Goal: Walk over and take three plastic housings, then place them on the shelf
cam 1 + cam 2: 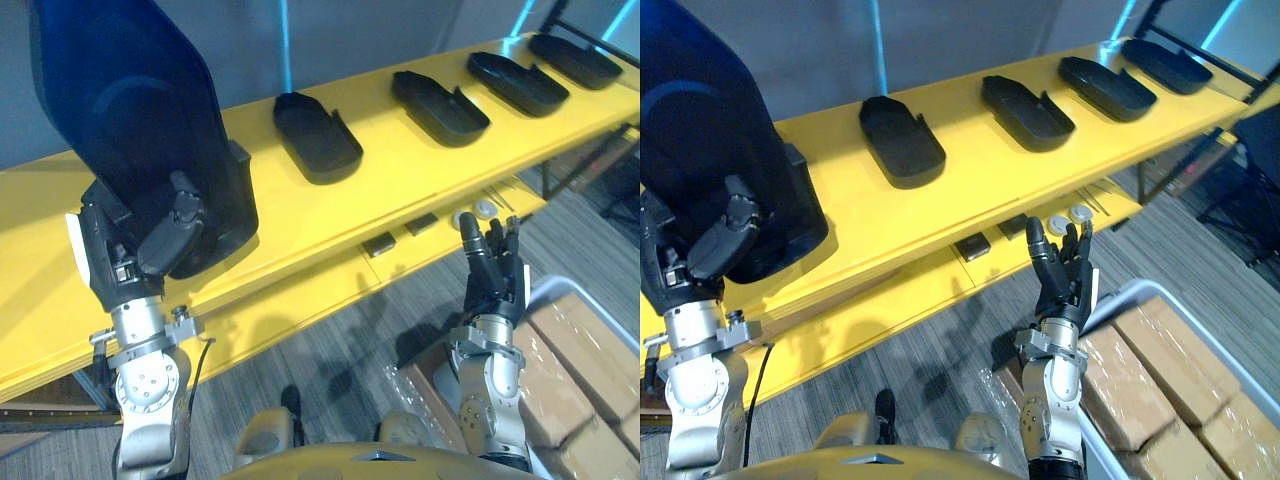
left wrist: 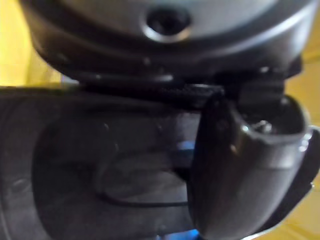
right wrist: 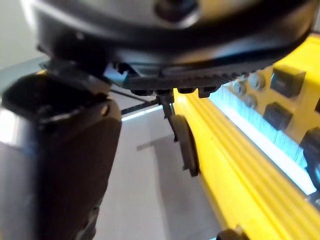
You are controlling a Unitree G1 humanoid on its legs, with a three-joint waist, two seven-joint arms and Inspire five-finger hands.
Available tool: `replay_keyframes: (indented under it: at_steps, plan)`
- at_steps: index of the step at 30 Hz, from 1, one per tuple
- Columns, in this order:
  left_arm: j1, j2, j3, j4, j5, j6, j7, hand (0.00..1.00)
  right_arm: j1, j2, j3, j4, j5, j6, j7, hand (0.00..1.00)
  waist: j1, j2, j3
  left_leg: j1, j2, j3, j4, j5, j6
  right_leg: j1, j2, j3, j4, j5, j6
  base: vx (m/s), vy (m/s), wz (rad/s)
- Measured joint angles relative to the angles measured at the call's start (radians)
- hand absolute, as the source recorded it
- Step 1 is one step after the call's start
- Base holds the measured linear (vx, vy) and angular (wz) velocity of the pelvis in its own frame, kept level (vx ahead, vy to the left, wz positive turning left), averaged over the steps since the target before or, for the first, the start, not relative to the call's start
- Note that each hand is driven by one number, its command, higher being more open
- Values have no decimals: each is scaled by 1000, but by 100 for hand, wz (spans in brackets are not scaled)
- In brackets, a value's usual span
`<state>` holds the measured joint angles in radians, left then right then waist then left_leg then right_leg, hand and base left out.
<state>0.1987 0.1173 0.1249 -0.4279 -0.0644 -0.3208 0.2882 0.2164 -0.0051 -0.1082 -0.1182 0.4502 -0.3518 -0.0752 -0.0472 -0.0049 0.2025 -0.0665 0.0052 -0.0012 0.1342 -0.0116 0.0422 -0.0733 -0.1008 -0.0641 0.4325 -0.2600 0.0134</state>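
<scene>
The left hand [image 1: 165,240] clasps a black plastic housing [image 1: 120,110], long axis upright, above the bare left end of the yellow shelf [image 1: 290,215]; the right hand [image 1: 492,265] shows straight fingers.

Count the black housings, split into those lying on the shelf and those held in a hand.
Housings lying on the shelf: 4
Housing held in the left hand: 1
Total: 5
</scene>
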Motion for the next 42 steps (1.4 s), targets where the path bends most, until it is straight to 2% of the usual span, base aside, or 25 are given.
replay_keyframes:
  at_steps: [1, 2, 3, 4, 5, 8, 12, 16, 21, 22, 23, 25, 27, 28, 29, 30, 31, 32, 33, 34, 35, 38, 39, 40, 42]
  plan:
    - [-2, 1, -14, 5, 1, 1, 11, 0, 8, -1, 2, -43, 1, -9, 31, 100, -8, -7, -4, 2, -17, -36, 1, 0, -1, -7, 9, 33, -77, 15, 8, 216, -117, 107]
    - [5, 0, -36, 5, 1, 7, 18, 0, 5, -2, 16, -87, 5, -17, 58, 100, -5, -30, -17, 3, -51, -52, 2, -9, -14, -6, -12, 35, -157, 124, 3, 211, -136, 102]
    - [8, -10, -47, 10, 2, 10, 20, 0, -8, -14, 24, -94, 8, -31, 71, 100, -5, -28, -19, 7, -58, -68, 6, -18, -26, 6, -26, 26, -156, 121, 54, 217, -164, 74]
    - [21, -26, -68, 12, 4, 23, 22, 0, -31, -40, 40, -94, 8, -36, 82, 100, 3, -9, -30, 3, -48, -75, 15, -26, -37, 27, -19, 1, -183, 127, 48, 214, -152, 49]
    - [51, -37, -87, 12, 24, 24, 23, 0, -76, -83, 84, -94, 8, -35, 96, 100, 25, 12, -44, 6, -27, -73, 18, -42, -53, 63, 0, -22, -227, 135, 40, 228, -169, 34]
    - [61, -40, -91, 12, 36, 24, 8, 0, -135, -117, 133, -95, -2, -34, 112, 100, 56, 26, -56, 6, -7, -73, 2, -38, -62, 91, 18, -64, -257, 136, 40, 130, -118, 46]
    - [78, -40, -89, 11, 5, 17, -52, 0, -148, -115, 124, -95, -11, -30, 81, 100, 69, 27, -61, 0, 2, -5, -51, 7, -59, 105, 15, -135, -265, 136, 39, 60, -37, 67]
    - [84, -41, -76, 11, -24, 12, -73, 0, -147, -77, 63, -95, -21, -30, 24, 100, 75, 16, -67, 7, -13, -25, -109, 52, -52, 114, 8, -138, -282, 139, 35, 12, 32, 37]
    - [106, -41, -79, -29, -61, 9, -79, 0, -86, -39, 43, -169, -21, -30, 16, 100, 66, 18, -70, 35, -35, -32, -157, 79, -48, 148, -5, -135, -313, 134, 28, -72, 38, 8]
    - [118, -42, -80, -46, -71, 2, -83, 0, -74, -30, 45, -194, -22, -31, 16, 100, 61, 20, -70, 36, -33, -24, -174, 66, -47, 148, -5, -142, -315, 133, 29, -148, -3, 39]
    - [124, -42, -80, -63, -97, -8, -103, 0, -64, -25, 45, -218, -27, -33, 12, 100, 38, 21, -71, 26, -22, 52, -175, 56, -46, 157, -5, -178, -319, 136, 33, -147, -9, 58]
    - [119, -42, -84, -72, -117, -11, -123, 0, -65, -36, 35, -226, -56, -40, -3, 100, 24, 25, -73, 11, -2, 125, -170, 48, -52, 163, -19, -216, -329, 142, 42, -78, 35, 72]
    - [119, -51, -89, -73, -142, -28, -136, 0, -62, -55, 21, -218, -89, -41, -21, 100, 24, 40, -74, -9, 26, 198, -148, 65, -52, 162, -31, -244, -317, 140, 43, -43, 94, 50]
    - [119, -57, -88, -73, -143, -28, -136, 0, -62, -60, 21, -213, -86, -41, -20, 100, 25, 47, -75, -16, 28, 199, -136, 79, -54, 163, -32, -248, -312, 136, 44, -24, 103, 24]
    - [119, -67, -87, -73, -171, -28, -140, 0, -62, -65, 21, -199, -68, -41, -19, 100, 26, 49, -74, -32, 27, 213, -93, 84, -71, 166, -46, -248, -299, 123, 46, -12, 150, 13]
    - [118, -69, -86, -72, -196, -28, -138, 0, -63, -64, 25, -186, -32, -41, -18, 100, 27, 37, -66, -58, 20, 228, -11, 56, -109, 163, -80, -247, -272, 110, 55, -17, 177, 5]
    - [116, -69, -84, -71, -205, -28, -135, 0, -67, -60, 28, -177, -13, -42, -17, 100, 28, 21, -56, -86, 20, 238, 60, 30, -97, 158, -107, -247, -253, 104, 62, -35, 156, -25]
    - [116, -66, -81, -64, -208, -30, -120, 0, -73, -56, 38, -152, 36, -41, -12, 100, 35, 10, -52, -125, 46, 257, 203, -26, -32, 145, -148, -220, -206, 86, 80, -70, 211, -59]
    - [118, -68, -77, -43, -209, -35, -111, 0, -72, -55, 51, -137, 83, -41, 1, 100, 42, 10, -52, -133, 99, 245, 271, -33, -24, 130, -174, -173, -163, 62, 100, -78, 230, -74]
    - [125, -71, -75, -33, -211, -39, -108, 0, -71, -57, 61, -130, 101, -41, 8, 100, 43, 28, -63, -124, 123, 231, 259, 8, -17, 120, -175, -149, -141, 50, 119, -21, 358, -88]
    - [129, -80, -73, -7, -214, -48, -105, 0, -75, -67, 81, -112, 117, -46, 27, 100, 41, 57, -81, -91, 107, 170, 225, -12, -85, 89, -189, -95, -101, 31, 144, 20, 322, -59]
    - [120, -78, -74, 15, -205, -45, -103, 0, -84, -43, 146, -44, 132, -53, 83, 100, -5, 36, -77, -79, 29, 161, 138, -20, -89, 50, -245, -20, -104, 30, 147, 11, 331, -14]
    - [119, -76, -74, 23, -197, -43, -102, 0, -88, -36, 157, -25, 140, -53, 90, 100, -10, 32, -74, -75, 19, 163, 132, -29, -83, 52, -248, -14, -107, 35, 154, -27, 204, 7]
    - [117, -69, -72, 52, -195, -34, -88, 0, -98, -18, 189, 16, 147, -53, 90, 100, -7, 18, -66, -57, -1, 177, 134, -48, -76, 87, -268, -17, -139, 59, 183, -42, 163, -4]
    - [114, -67, -51, 83, -198, -16, -71, 0, -125, -14, 235, 26, 142, -60, 70, 100, 1, 13, -64, -49, -14, 194, 142, -69, -77, 128, -279, -22, -204, 94, 181, -50, 174, -9]
